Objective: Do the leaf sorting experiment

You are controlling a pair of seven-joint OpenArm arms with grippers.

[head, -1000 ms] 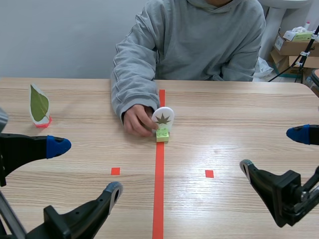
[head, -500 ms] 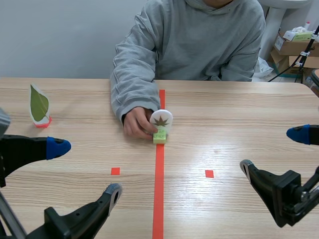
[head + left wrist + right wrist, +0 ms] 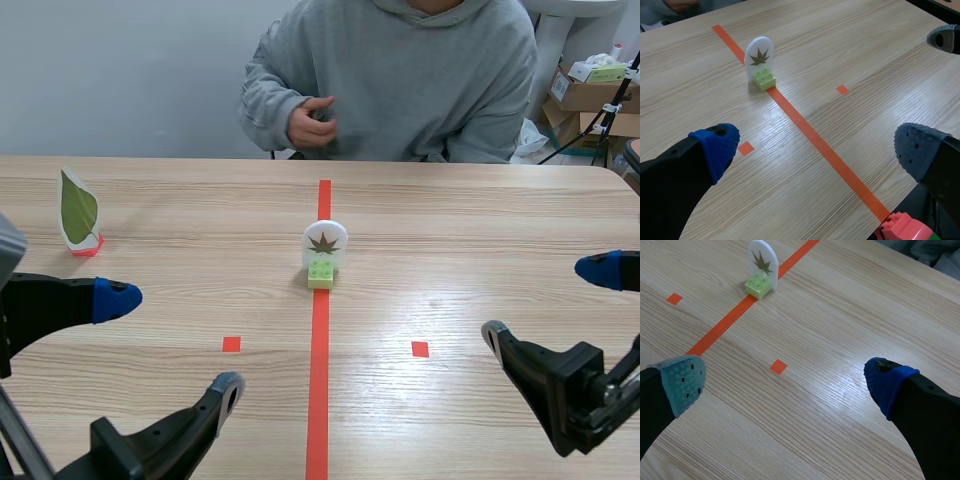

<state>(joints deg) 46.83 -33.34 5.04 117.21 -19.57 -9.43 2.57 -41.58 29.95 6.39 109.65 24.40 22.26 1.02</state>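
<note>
Ahead of both tools, on the orange-red centre line of the worktop (image 3: 480, 220), stood the maple-leaf card (image 3: 325, 243): a white rounded card bearing a brown, spiky leaf, upright in a light-green brick (image 3: 321, 273). It was well apart from either tool, and nothing touched it. The left tool (image 3: 175, 340) hung well above the near worktop, released, its fingers wide apart and holding nothing; the card lay ahead of it, toward its partner's side. The right tool (image 3: 546, 300) was likewise released, with bare wood between its spread fingers. Ahead of the left tool and off to its outer side, a green-leaf card (image 3: 78, 210) stood upright in a red base. Across the worktop sat a person in a grey hooded top, one hand (image 3: 312, 122) raised at the chest. Beyond the right tool, off the worktop, cardboard boxes (image 3: 590, 95) were stacked; their contents could not be made out, and the frame edge cut them off. Under the left tool, its wrist view caught a red-pink shape (image 3: 902, 227), only partly visible and hard to identify.
</note>
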